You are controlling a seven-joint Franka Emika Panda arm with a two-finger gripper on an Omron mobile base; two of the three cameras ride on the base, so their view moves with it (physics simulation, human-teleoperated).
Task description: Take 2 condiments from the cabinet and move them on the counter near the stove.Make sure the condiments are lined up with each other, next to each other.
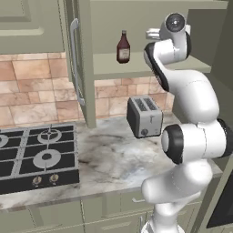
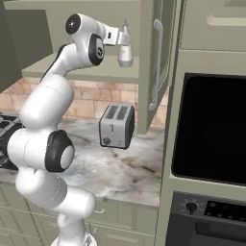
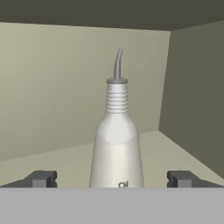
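The two dark fingertips (image 3: 41, 178) of the tool (image 3: 114, 179) stand wide apart at the bottom of the hand view, with the white bottle (image 3: 117, 144) centred between them; its sides are clear of both tips, so the tool is open and grips nothing. The bottle stands upright on the cabinet's inner shelf (image 3: 65, 159), long axis vertical, its ribbed neck tapering up to a thin grey spout that curves slightly to the right in that view. A small dark mark shows low on its front.

From the base cameras the arm reaches up into the open olive-green cabinet (image 1: 136, 68), the tool level with the white bottle (image 2: 126, 50). The dark red-brown bottle (image 1: 123, 48) stands upright on the same shelf, well apart to the left, black cap up.

Below, the veined marble tabletop (image 1: 109, 159) carries a silver toaster (image 1: 144, 116) against the brick-tiled wall. The black stove (image 1: 36, 157) is set into it on the left. A dark wall oven (image 2: 211, 129) sits to the right
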